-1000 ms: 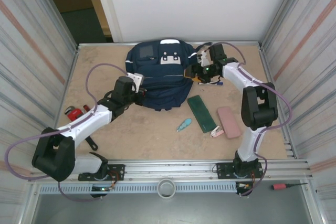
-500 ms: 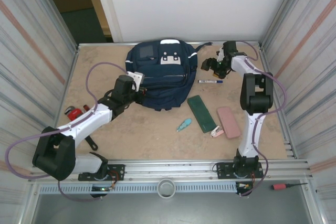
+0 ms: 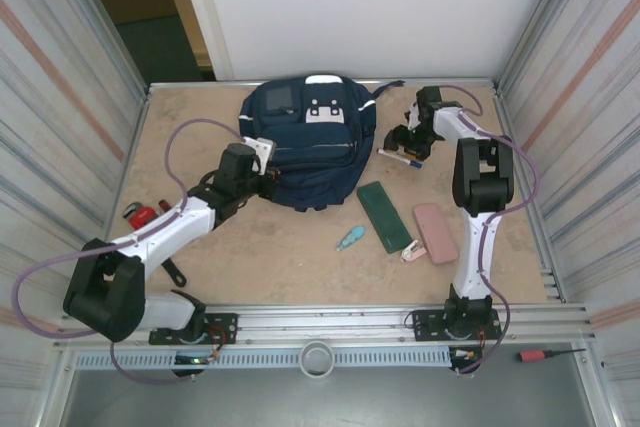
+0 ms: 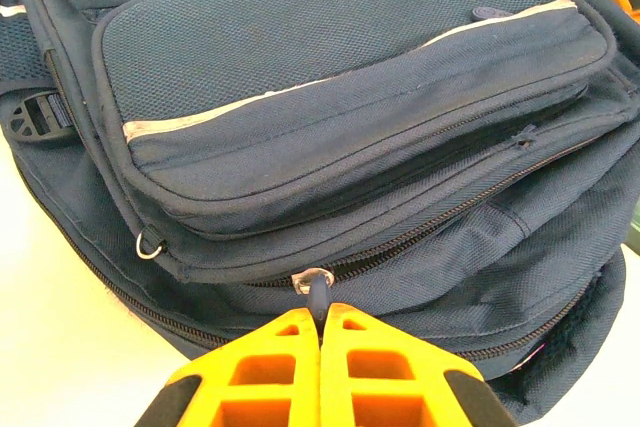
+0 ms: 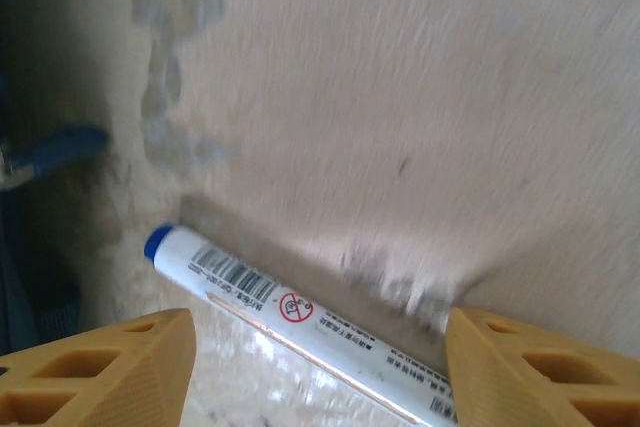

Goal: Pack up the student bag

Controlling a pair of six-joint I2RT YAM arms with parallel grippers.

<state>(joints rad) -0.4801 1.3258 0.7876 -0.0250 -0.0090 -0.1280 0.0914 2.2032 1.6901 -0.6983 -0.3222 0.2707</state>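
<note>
Left tool point(image 4: 320, 322): my fingers are pressed together on the zip pull point(image 4: 318, 292), its tab mostly hidden between them.
Student bag point(image 4: 350, 57): directly ahead of my left tool, its edges cut off.
Right tool point(image 5: 315, 347): spread apart, straddling a white marker point(image 5: 262, 295); the view is blurred and the marker's near end is cut off.

The student bag point(image 3: 305, 142) is lying at the far middle of the table point(image 3: 250, 247). My left gripper point(image 4: 320, 319) is sitting at its near edge, a zip pull point(image 4: 318, 292) between the fingertips. Right of the bag, a pen point(image 3: 400, 156) is lying between my right gripper's point(image 5: 318, 327) spread fingers. Nearer me, a case point(image 3: 385, 215) and a second case point(image 3: 435, 232) are lying side by side.
</note>
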